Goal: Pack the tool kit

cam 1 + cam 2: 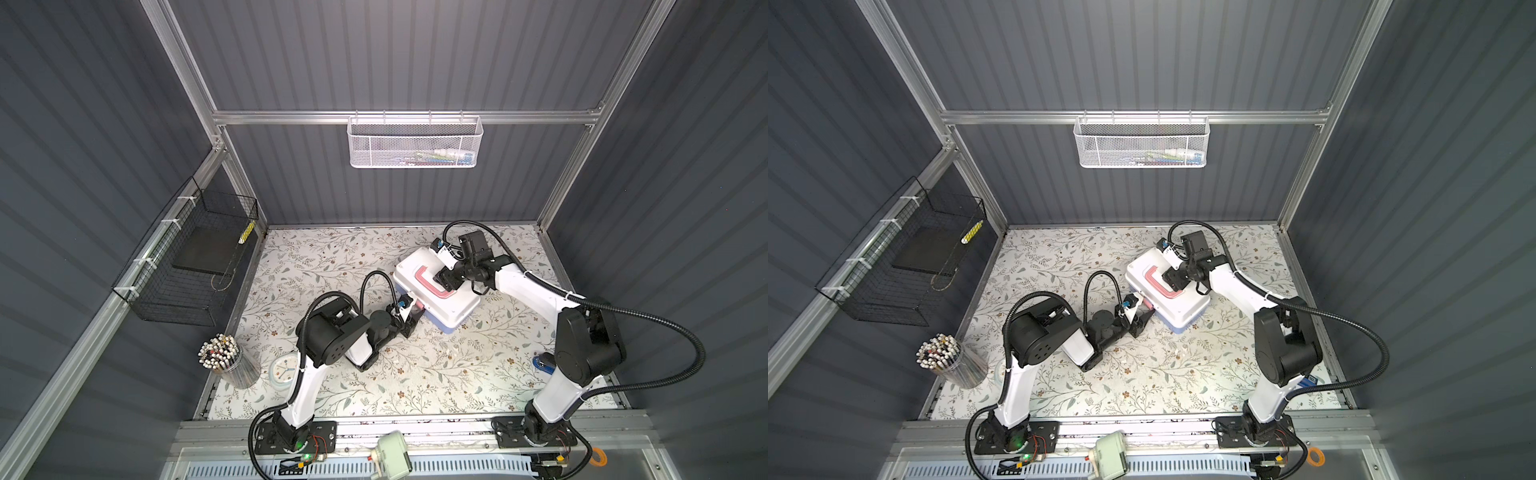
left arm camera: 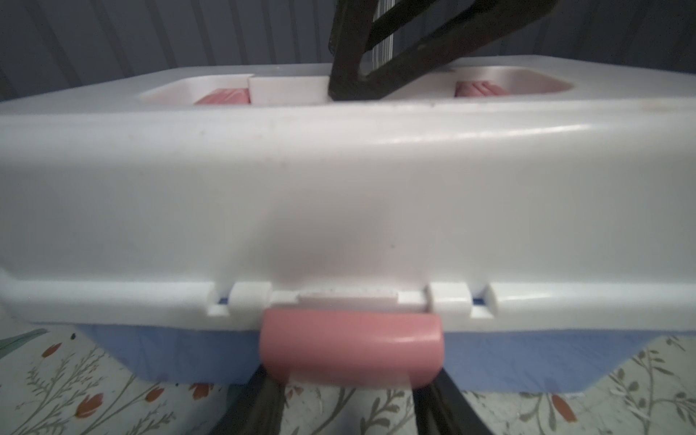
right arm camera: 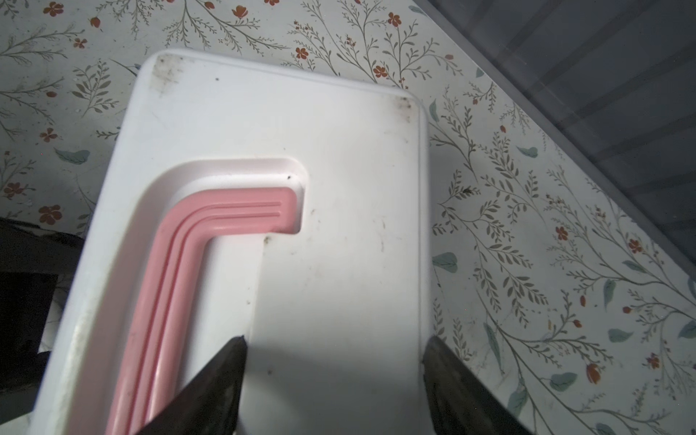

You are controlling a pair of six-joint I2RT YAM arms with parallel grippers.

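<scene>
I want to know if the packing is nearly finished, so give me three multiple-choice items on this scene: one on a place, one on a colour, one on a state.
1. The right end effector is over: A the white lid; B the pencil cup; C the clock.
2. The latch is: A blue; B pink; C yellow.
3. The tool kit is: A closed; B half open; C lidless.
Answers: A, its fingers frame bare lid beside the handle; B, it shows pink against the blue base; A, the lid sits down on the base along the front.
</scene>
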